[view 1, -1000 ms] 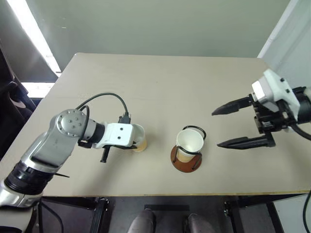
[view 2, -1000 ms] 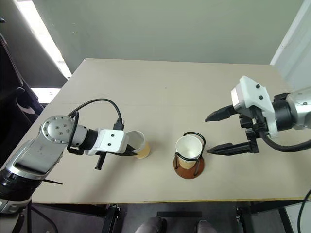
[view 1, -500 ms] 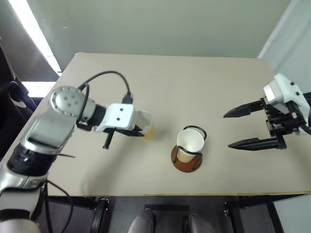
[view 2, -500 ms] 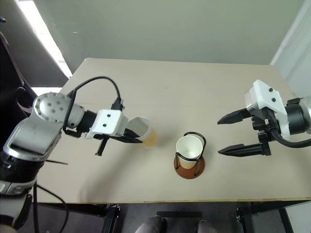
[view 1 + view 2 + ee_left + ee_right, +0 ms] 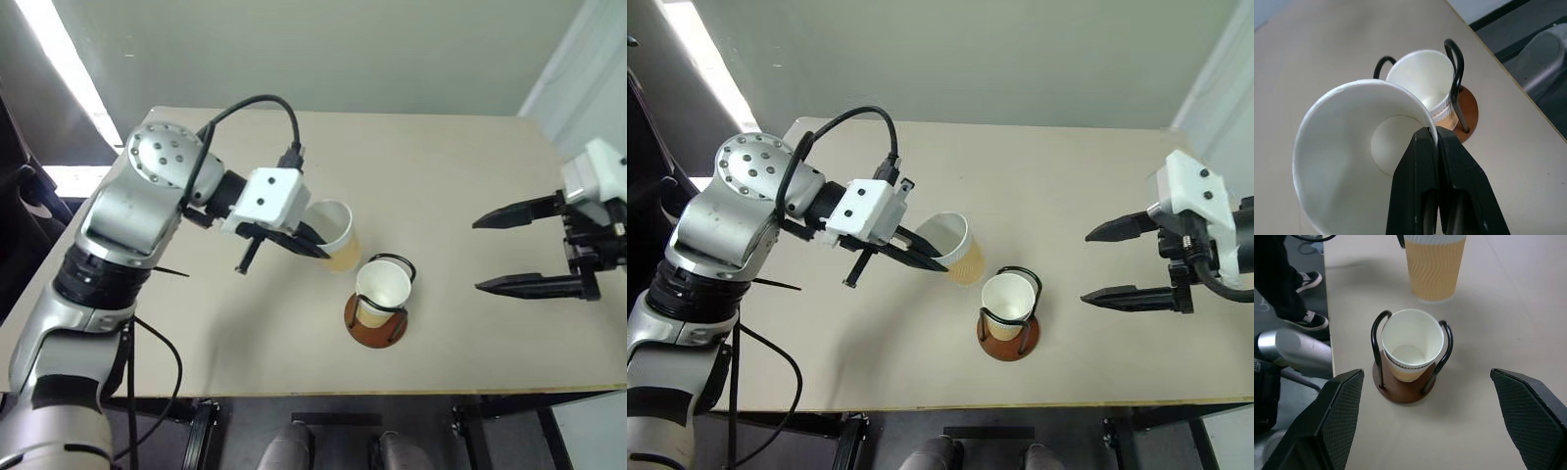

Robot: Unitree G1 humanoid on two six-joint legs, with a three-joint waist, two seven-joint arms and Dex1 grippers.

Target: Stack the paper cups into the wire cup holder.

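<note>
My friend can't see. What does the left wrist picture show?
The left end effector pinches the rim of a tilted paper cup, with one black finger inside the white cup. Just past it, a second paper cup sits in the wire cup holder on the tan table, near the edge.

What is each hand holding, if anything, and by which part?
The left hand holds a paper cup by its rim, fingers pinched shut on the wall. The right hand is open and holds nothing.
</note>
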